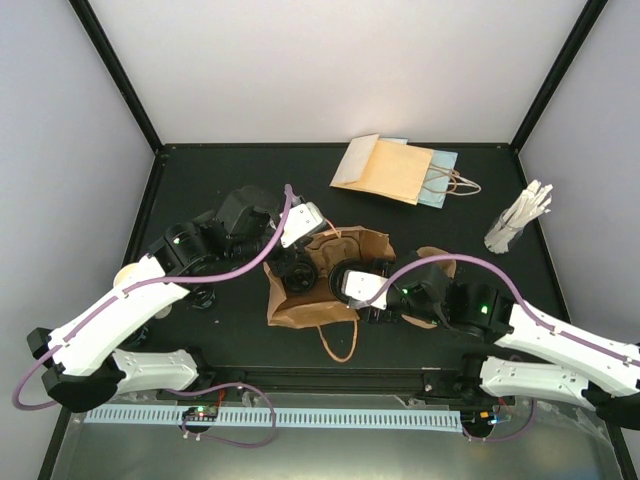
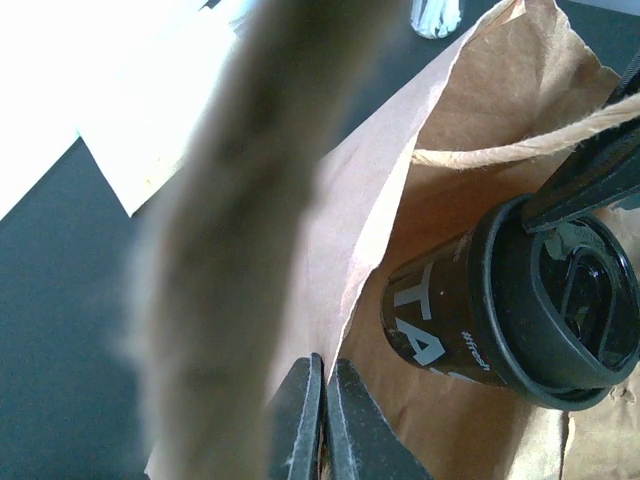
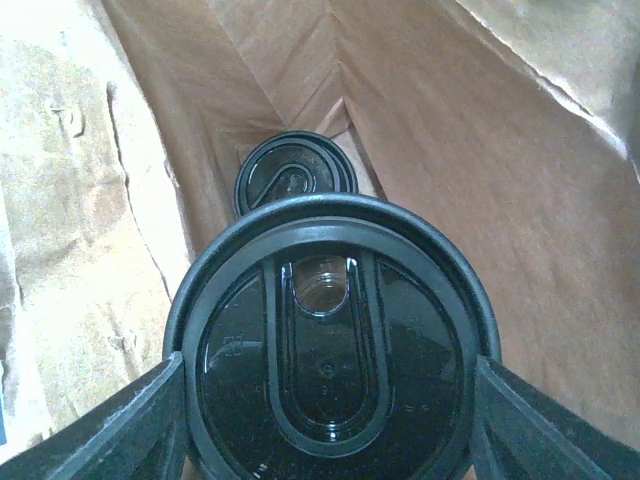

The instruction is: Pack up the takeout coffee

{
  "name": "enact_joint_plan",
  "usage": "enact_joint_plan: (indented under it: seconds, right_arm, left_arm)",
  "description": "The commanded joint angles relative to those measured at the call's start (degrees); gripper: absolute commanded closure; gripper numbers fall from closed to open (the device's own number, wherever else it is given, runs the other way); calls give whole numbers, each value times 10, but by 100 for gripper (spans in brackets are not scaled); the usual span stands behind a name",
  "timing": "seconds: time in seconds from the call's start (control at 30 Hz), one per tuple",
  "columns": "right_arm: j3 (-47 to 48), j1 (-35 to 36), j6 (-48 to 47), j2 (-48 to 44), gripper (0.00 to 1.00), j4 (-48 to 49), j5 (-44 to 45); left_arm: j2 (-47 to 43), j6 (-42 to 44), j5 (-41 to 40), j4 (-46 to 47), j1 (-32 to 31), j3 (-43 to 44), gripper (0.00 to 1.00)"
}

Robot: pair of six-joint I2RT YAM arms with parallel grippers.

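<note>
Takeout coffee means two small paper cups with black sleeves and black domed lids. The nearer cup (image 2: 440, 310) is clamped between the fingers of the right pincer (image 3: 328, 370), which grips it at either side of the lid and hangs it just inside the mouth of the crumpled brown paper bag (image 1: 295, 305). The deeper cup (image 3: 290, 175) sits beyond that pincer on the bag's floor, with room beside it that looks meant for the nearer cup. The left pincer (image 2: 325, 370) is clenched on the bag's rim, apparently so that the mouth gapes and the bag cannot slide as the cup goes in. The bag's twine handle (image 2: 230, 250) hangs blurred just above its fingers. The bag rests on a matt black tabletop (image 1: 200, 190) between both pincers. Far beyond them lie flat tan and pale-blue paper bags (image 1: 395, 170), and out past the right pincer stands a clear holder (image 1: 515, 222) of white sticks. Pale walls (image 1: 330, 70) enclose the table.
</note>
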Motion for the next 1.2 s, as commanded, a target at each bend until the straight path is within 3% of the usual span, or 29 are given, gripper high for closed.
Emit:
enact_joint_plan:
  seconds: [0.0,0.17,0.5,0.77,1.17]
  right_arm:
    - [2,3,-72,-2,56,9,-5]
    - [11,11,-97,29,56,-33,2]
    - [-57,92,-99,35,60,-27,68]
    - [-80,104,-83,31,59,37,177]
    - [-120,103,-127,36,59,119,203]
  left_arm:
    - [-9,-13,6,20,-8,-3,98]
    - [-12,-19,14,24,-18,-6,98]
    - [-28,-58,42,31,-69,-43,98]
    - [-33,-84,30,33,-104,-57,99]
    - [-50,-101,28,39,-119,-56,98]
